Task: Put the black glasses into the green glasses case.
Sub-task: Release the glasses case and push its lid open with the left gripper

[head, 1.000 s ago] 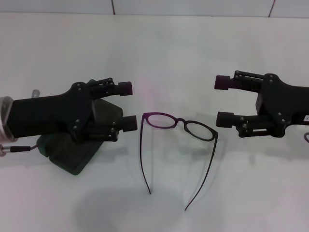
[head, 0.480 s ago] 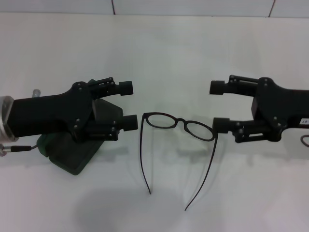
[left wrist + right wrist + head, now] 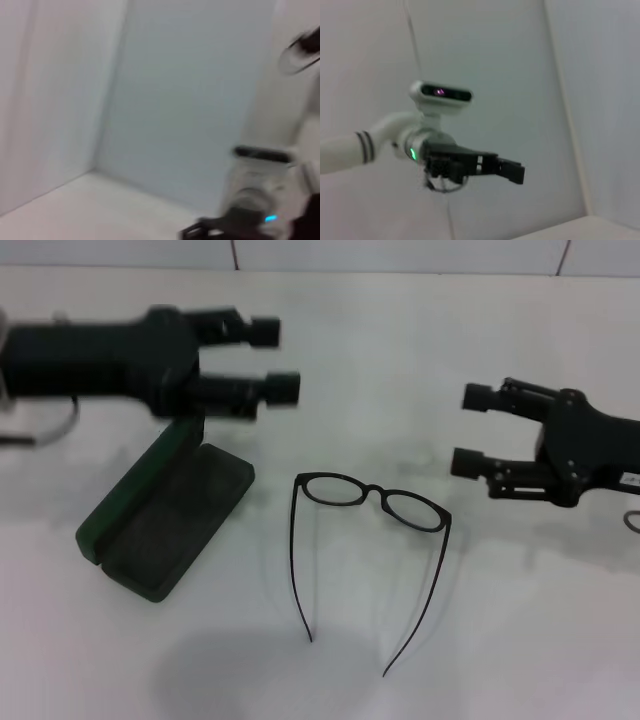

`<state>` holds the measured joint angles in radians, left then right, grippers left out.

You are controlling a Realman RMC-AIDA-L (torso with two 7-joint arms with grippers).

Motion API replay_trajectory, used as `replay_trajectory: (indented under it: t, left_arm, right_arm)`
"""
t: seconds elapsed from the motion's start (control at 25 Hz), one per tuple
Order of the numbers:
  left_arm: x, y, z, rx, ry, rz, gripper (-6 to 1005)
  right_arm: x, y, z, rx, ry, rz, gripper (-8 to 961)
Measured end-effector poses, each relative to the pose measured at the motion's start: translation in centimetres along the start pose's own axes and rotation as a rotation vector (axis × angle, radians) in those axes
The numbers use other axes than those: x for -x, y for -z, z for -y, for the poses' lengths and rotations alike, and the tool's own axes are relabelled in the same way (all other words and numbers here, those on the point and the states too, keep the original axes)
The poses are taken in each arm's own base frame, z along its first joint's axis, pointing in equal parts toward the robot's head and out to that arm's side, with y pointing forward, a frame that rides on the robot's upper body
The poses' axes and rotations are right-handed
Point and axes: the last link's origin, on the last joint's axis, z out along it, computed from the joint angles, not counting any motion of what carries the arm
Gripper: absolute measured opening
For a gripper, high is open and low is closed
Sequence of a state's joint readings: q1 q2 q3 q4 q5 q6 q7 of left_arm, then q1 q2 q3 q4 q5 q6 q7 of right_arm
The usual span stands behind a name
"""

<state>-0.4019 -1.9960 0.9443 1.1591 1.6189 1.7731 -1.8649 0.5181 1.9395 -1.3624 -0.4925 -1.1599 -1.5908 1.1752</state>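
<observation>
the green glasses case [image 3: 165,530] lies open near the table's left edge, ready for the black glasses [image 3: 370,505] mid-table. the left gripper [image 3: 275,360] hangs spread above the case; the right gripper [image 3: 468,430], spread too, faces the frame from the right edge, probably to pick it up.

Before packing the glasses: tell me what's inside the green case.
The green glasses case lies open; only dark lining shows inside. The black glasses rest on the table beside it. Nothing covers the tray.
</observation>
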Motion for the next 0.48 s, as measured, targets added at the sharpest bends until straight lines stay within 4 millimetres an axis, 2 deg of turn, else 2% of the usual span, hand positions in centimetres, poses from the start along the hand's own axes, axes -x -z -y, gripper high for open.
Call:
replay_trajectory:
  t: [0.08, 0.2, 0.32, 0.48]
  left_arm:
    - [-1.8, 0.0, 0.2, -0.132, -0.01, 0.107, 844]
    - [-2.9, 0.0, 0.9, -0.403, 0.037, 0.31, 841]
    - [-2.5, -0.2, 1.4, -0.642, 0.043, 0.55, 838]
    - [-0.9, -1.5, 1.8, -0.754, 0.071, 0.752, 833]
  right_arm:
    - [-0.5, 0.6, -0.2, -0.034, 0.0, 0.02, 855]
    - [-1.0, 1.2, -0.4, -0.07, -0.009, 0.036, 855]
    - [-1.5, 1.5, -0.5, -0.096, -0.02, 0.034, 855]
    - [-1.8, 1.6, -0.4, -0.113, -0.026, 0.029, 854]
